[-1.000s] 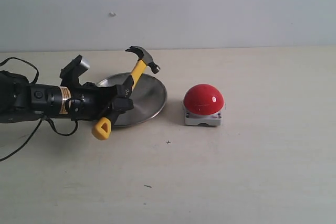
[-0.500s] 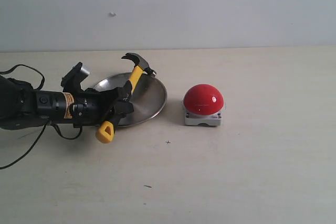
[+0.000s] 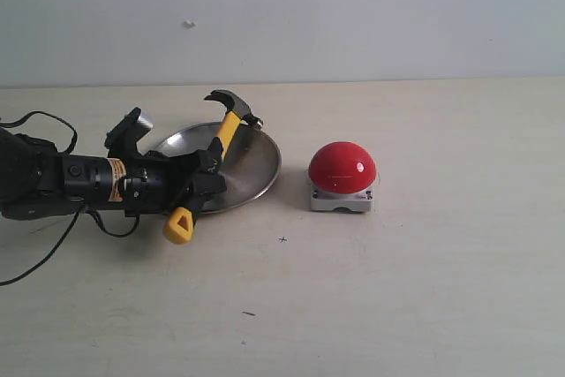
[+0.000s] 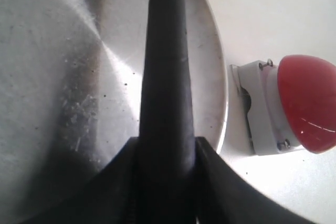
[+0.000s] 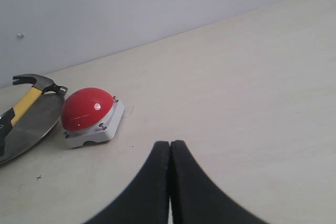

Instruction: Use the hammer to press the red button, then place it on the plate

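The hammer (image 3: 212,161) lies slanted across the silver plate (image 3: 252,165), its dark head (image 3: 231,103) at the plate's far rim and its yellow butt (image 3: 178,225) over the table in front. My left gripper (image 3: 205,174) is shut on the handle's black grip (image 4: 165,103), above the plate (image 4: 58,77). The red button (image 3: 342,169) stands on its grey base to the right of the plate, apart from the hammer. It also shows as the button (image 4: 307,103) and the button (image 5: 86,109). My right gripper (image 5: 170,148) is shut on nothing, over bare table.
A black cable (image 3: 35,245) trails from the left arm over the table's left side. The pale wall (image 3: 353,15) rises behind the table. In the right wrist view the hammer (image 5: 29,95) and the plate (image 5: 29,124) sit to the left of the button.
The left arm has sunk lower and the hammer has come down with it, so the head now sits at the plate's far rim. The right gripper's earlier state was the same, shut.
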### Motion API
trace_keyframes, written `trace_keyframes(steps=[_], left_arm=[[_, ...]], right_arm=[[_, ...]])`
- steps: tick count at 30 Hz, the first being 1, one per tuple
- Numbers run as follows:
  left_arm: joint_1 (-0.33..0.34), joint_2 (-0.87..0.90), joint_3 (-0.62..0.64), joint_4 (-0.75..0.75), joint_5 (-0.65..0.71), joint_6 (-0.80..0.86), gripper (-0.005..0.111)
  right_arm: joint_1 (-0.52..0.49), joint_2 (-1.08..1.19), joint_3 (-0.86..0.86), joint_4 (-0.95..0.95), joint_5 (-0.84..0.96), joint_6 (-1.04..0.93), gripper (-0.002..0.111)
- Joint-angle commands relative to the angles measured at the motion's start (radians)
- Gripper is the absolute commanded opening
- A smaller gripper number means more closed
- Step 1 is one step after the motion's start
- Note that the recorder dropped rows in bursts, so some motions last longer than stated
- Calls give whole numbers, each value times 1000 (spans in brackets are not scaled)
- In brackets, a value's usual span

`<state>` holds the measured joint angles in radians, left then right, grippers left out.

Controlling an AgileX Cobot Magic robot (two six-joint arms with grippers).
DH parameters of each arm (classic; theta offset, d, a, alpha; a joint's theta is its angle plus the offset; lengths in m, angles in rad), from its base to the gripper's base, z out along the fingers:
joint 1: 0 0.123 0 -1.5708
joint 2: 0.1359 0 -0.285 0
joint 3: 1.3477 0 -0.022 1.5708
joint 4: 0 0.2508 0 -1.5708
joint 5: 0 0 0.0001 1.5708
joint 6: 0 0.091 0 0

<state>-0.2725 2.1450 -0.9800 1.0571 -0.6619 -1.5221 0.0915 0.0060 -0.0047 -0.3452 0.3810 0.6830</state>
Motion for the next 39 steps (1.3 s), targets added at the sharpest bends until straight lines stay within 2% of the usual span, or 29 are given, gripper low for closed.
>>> trace_keyframes(steps=[1,4,9,13,16,18,20,22,23,30,35,39], left_arm=[[-5,-13,-7,0,-13,9,45],[-5,-26,-7,0,-13,22,52],[-3,-44,-7,0,2,21,52],[41,-67,-7,10,15,21,51],[82,-90,-7,89,29,-10,51],[93,-105,0,116,29,-14,46],[105,-128,16,135,31,-33,29],[114,-156,39,141,31,-33,4],[118,-169,47,144,31,-15,1],[124,-376,161,152,101,161,0],[124,-578,248,150,117,215,0],[124,-752,331,86,137,305,0]], right_arm=[[2,-6,5,3,-5,-1,0],[2,-6,5,3,-9,-1,0],[2,-6,5,3,-9,-1,0],[2,-6,5,3,-9,-1,0],[2,-6,5,3,-9,-1,0],[2,-6,5,3,-9,-1,0],[2,-6,5,3,-9,-1,0],[2,-6,5,3,-9,-1,0],[2,-6,5,3,-9,-1,0],[2,-6,5,3,-9,-1,0],[2,-6,5,3,-9,-1,0],[2,-6,5,3,-9,-1,0]])
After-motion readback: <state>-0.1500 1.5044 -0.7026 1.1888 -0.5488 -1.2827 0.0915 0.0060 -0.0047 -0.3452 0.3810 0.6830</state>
